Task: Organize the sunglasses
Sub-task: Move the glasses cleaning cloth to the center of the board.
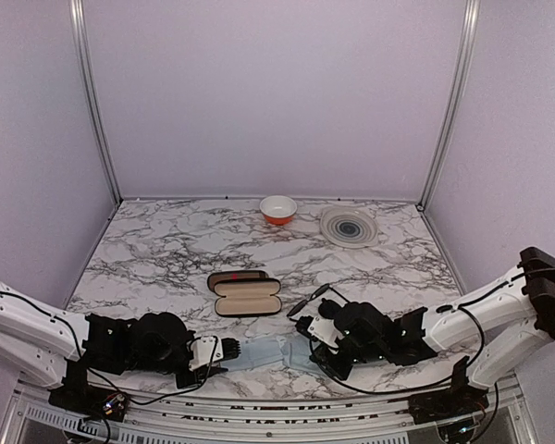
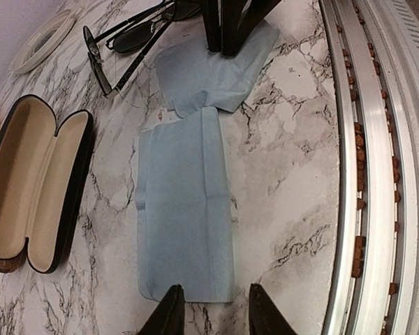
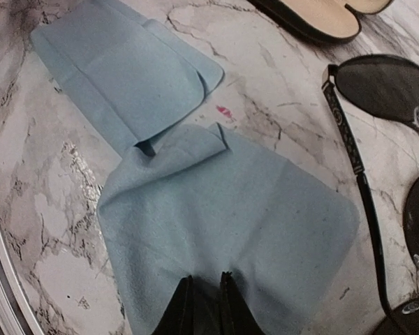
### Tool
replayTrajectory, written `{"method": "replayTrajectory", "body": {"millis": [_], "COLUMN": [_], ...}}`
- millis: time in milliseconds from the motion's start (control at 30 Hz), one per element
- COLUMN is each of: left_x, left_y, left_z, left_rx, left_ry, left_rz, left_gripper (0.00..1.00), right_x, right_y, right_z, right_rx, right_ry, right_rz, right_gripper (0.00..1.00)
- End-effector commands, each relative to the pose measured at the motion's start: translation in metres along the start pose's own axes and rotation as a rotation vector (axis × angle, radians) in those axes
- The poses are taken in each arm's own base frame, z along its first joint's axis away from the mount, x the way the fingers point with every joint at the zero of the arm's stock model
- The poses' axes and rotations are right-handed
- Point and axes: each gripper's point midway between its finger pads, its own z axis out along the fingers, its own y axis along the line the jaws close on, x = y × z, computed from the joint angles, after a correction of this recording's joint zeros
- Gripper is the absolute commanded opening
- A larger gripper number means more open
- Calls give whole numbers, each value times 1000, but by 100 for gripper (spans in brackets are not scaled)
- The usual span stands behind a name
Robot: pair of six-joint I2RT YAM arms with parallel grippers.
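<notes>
where the sunglasses [image 1: 311, 300] lie: on the marble table [image 1: 148, 268], between the open case [image 1: 248, 300] and the right gripper [image 3: 204, 283], just beside that gripper on its far side.
long axis: slanted in the top view, from near-left up to far-right, more steeply than the open case.
nearer arm: the right one, clearly; the left gripper [image 2: 215, 287] is well apart from the sunglasses, with the cloths between.
right gripper: fingers pressed almost together on the middle of the larger cloth [image 3: 223, 209]; it seems to pinch the cloth, not the sunglasses.
left gripper: fingers spread, holding nothing, at the near edge of the folded cloth [image 2: 185, 209].
judgement: to reach the sunglasses the right gripper would have to let go the cloth and go a little forward.
count: one pair of sunglasses; two cases, the open one and a brown case [image 1: 237, 277] shut just behind it, touching; two pale blue cloths as it seems, overlapping at one end; one bowl [image 1: 277, 209]; one plate [image 1: 349, 227].
</notes>
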Motion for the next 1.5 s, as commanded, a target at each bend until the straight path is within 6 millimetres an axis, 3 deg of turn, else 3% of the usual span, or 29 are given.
{"method": "replayTrajectory", "body": {"millis": [0, 233, 500, 633, 767, 900, 1067, 1300, 1467], "left_x": [-13, -13, -10, -8, -9, -1, -1, 0, -1], "left_y": [3, 4, 2, -3, -14, -19, -14, -8, -13], "left_z": [-2, -2, -2, -4, -6, -6, -1, 8, 15], "left_rx": [-9, -13, -6, 23, 73, 76, 39, 8, 16], "left_ry": [-16, -14, -8, -13, -35, -17, -3, 63, 119], "left_rz": [21, 36, 46, 66, 108, 147, 141, 86, -5], "left_gripper": [32, 32, 32, 32, 30, 28, 28, 31, 32], "right_x": [15, 40, 55, 32, -11, -47, -72, -73, -59], "right_y": [-3, -12, -28, -10, 12, 22, 27, 25, 26], "right_z": [-3, -10, -39, -51, -61, -66, -56, -17, 9], "right_rx": [27, 94, 205, 151, 67, 31, 31, 41, 21], "right_ry": [38, 131, 144, 81, -12, -93, -134, -80, -25], "right_rz": [115, 280, 452, 345, 209, 95, 6, 65, 100], "right_gripper": [15, 15, 15, 18, 21, 23, 25, 22, 20]}}
